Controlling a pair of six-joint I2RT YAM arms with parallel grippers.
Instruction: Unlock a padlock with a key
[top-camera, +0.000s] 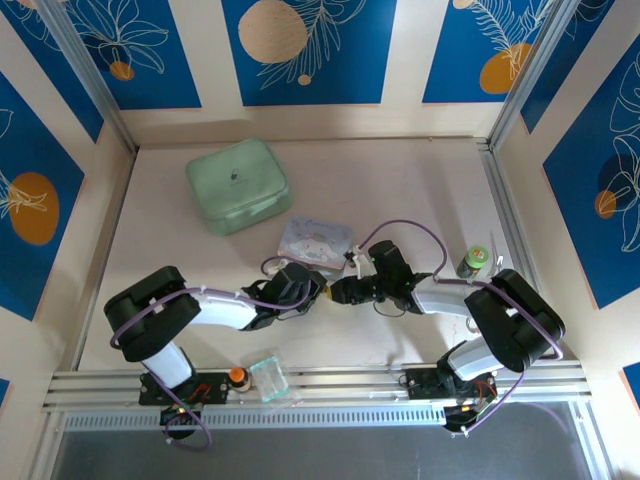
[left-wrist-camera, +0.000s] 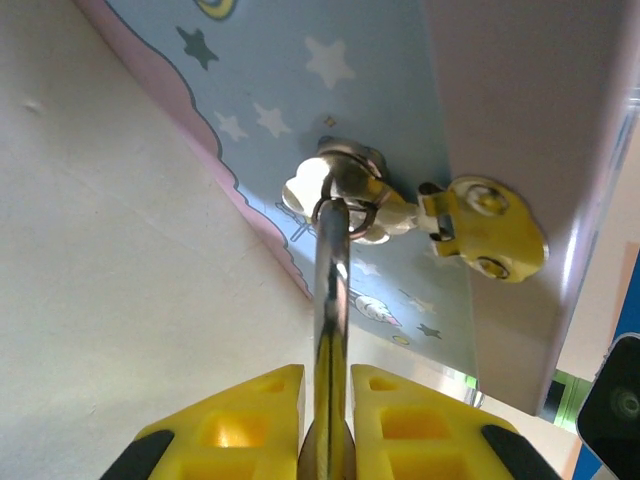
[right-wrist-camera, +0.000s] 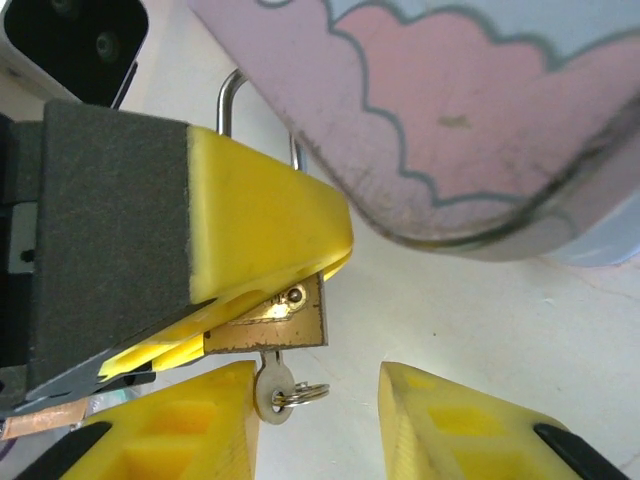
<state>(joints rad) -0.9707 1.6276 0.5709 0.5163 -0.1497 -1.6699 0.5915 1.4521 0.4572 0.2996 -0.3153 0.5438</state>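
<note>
The brass padlock (right-wrist-camera: 270, 326) is clamped in my left gripper (left-wrist-camera: 328, 400), which is shut on its body. In the left wrist view the padlock (left-wrist-camera: 330, 290) shows edge-on as a shiny strip between the yellow fingers. Its silver shackle (right-wrist-camera: 232, 95) pokes out behind the left finger. The key (right-wrist-camera: 270, 390) sits in the padlock's bottom, its round head and small ring hanging out; in the left wrist view the key (left-wrist-camera: 340, 195) is not seen. My right gripper (right-wrist-camera: 320, 425) is open around the key head, which is close to one finger. Both grippers (top-camera: 330, 290) meet at mid-table.
The pastel cartoon tin (top-camera: 315, 240) lies just behind the grippers, very close above them in both wrist views. A mint-green case (top-camera: 238, 185) sits at the back left. A green bottle (top-camera: 475, 262) stands at the right. An orange knob (top-camera: 237, 375) and clear cup (top-camera: 268, 378) sit on the front rail.
</note>
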